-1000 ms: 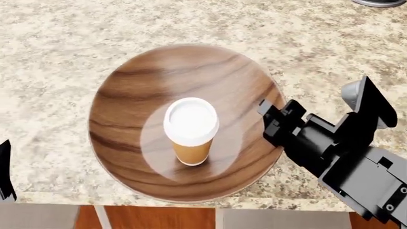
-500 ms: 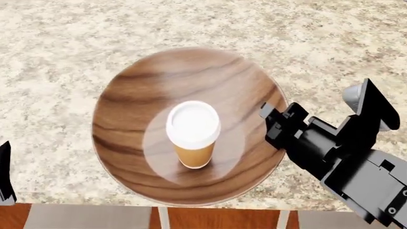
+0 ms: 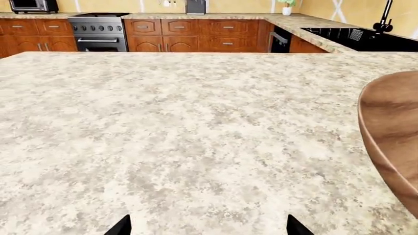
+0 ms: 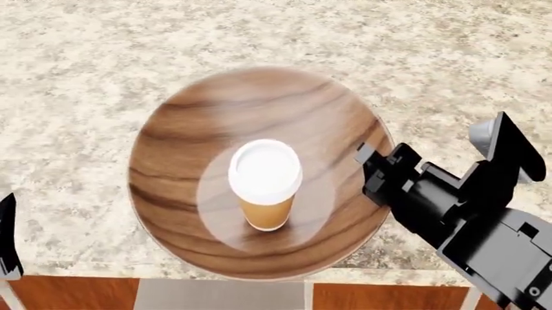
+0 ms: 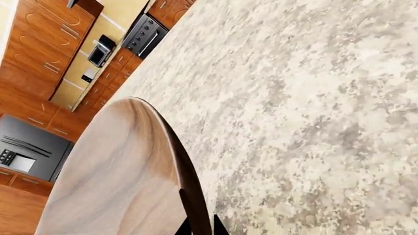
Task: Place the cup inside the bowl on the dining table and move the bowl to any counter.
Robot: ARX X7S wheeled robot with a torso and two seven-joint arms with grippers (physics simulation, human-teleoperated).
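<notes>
The wide wooden bowl is held up above the pale granite dining table, its near rim at the table's front edge. The lidded tan cup stands upright in the bowl's middle. My right gripper is at the bowl's right rim. In the right wrist view this gripper is shut on the bowl, with the dark rim of the bowl between its two fingers. My left gripper is open over bare tabletop, with nothing between its fingers. The bowl lies off to one side of it.
Beyond the table, a counter with a black sink runs along the yellow wall. Wooden cabinets, a stove and a microwave stand there too. A dark part of my left arm shows at the table's front edge.
In the head view the bowl, cup and right gripper have shifted slightly down and right together. The bowl's near rim now reaches the table's front edge.
</notes>
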